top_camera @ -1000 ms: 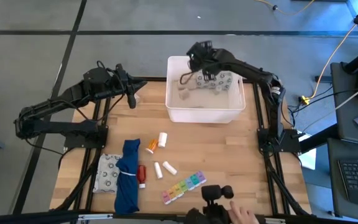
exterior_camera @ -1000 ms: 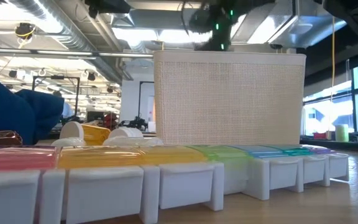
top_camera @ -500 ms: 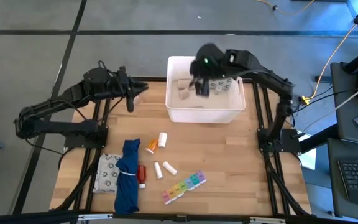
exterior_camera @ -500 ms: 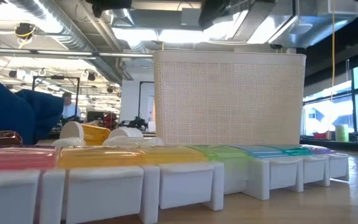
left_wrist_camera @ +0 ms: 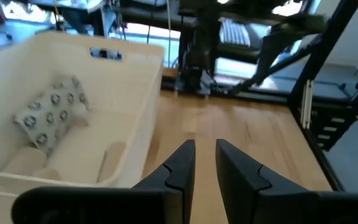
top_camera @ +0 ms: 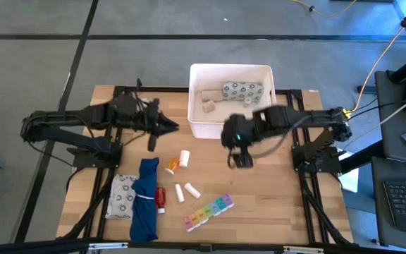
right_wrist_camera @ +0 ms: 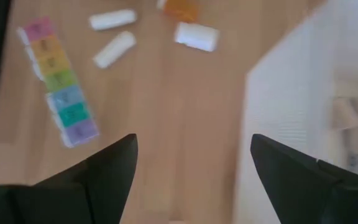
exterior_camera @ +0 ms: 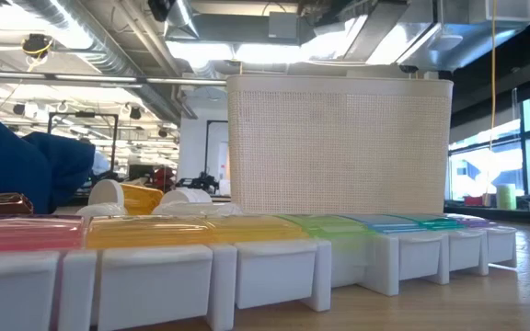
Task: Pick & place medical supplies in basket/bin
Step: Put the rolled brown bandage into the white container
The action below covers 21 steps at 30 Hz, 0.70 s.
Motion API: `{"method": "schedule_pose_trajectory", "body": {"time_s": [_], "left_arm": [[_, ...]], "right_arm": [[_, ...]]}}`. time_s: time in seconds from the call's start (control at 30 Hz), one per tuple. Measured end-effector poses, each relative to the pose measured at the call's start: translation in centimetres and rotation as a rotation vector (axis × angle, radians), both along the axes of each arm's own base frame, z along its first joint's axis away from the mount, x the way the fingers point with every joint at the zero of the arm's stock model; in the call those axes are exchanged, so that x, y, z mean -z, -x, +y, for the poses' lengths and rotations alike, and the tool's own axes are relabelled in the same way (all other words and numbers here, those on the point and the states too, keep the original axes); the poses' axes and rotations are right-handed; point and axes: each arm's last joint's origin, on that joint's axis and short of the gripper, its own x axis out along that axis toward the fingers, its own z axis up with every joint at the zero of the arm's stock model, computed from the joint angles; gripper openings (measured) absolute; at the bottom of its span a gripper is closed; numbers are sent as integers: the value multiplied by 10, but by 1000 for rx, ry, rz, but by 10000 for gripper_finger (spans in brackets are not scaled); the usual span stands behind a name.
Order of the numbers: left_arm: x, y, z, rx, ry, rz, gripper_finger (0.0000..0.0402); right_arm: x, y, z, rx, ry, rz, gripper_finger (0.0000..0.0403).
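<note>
Right gripper (top_camera: 240, 156) fingers wide apart, empty; left gripper (top_camera: 154, 137) narrow, empty.

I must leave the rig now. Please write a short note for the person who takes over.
Right gripper: open, empty, over the table in front of the tub.
Left gripper: nearly closed, empty, beside the tub.
Done: a patterned packet and two rolls are in the tub.
Left: pill bottles, two small rolls, red tube, pill organizer, second packet beside the blue cloth.
</note>
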Motion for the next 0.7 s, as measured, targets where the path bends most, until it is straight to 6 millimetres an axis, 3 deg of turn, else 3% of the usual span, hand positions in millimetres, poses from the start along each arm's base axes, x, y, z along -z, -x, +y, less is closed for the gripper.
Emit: {"method": "schedule_pose_trajectory", "body": {"time_s": [0.23,0.43,0.7], "left_arm": [[18,-22,-37,0,31,91,58],[42,-31,-69,-23,28,233,57],[87,-50,-88,-157,81,447,41]], "right_arm": [[31,8,44,66,-41,-110,314],[68,-4,72,44,-120,-226,314],[114,-11,83,88,-192,-341,314]]}}
